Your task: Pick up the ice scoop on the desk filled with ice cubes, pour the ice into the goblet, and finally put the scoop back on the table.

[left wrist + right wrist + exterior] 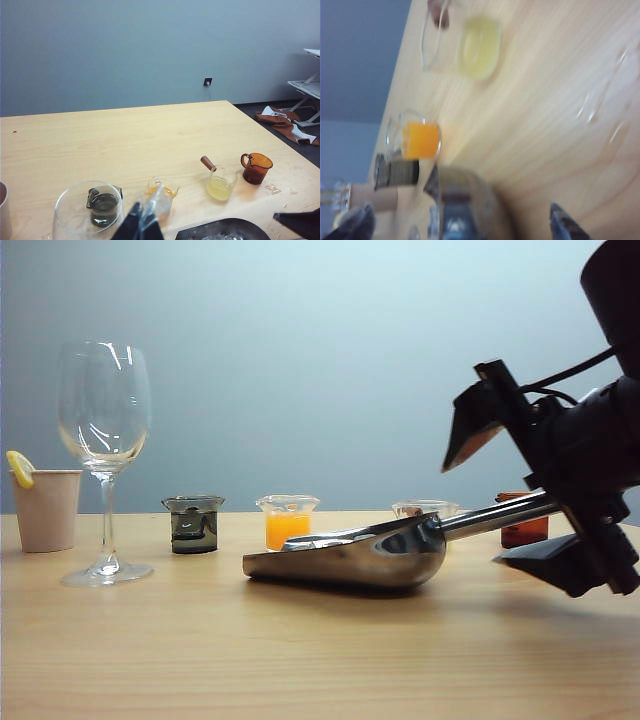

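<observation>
The shiny steel ice scoop [370, 555] lies on the light-wood desk [300, 650], its bowl pointing left and its handle rising to the right. Whitish ice cubes [220, 236] show in its bowl. My right gripper [472, 515] stands open, one finger above the handle and one below, not pressing on it. The blurred right wrist view shows the scoop [465, 200] between the spread fingertips [565, 225]. The goblet [105, 450] stands upright at the left and looks empty. In the left wrist view my left gripper [140, 227] hangs shut just beside the goblet's rim [65, 200].
A paper cup with a lemon slice [45, 508] stands left of the goblet. Behind the scoop stand a dark beaker [194, 525], an orange beaker [287, 523], a clear beaker [425, 508] and an amber jug [525, 530]. Water drops [592, 107] lie on the wood.
</observation>
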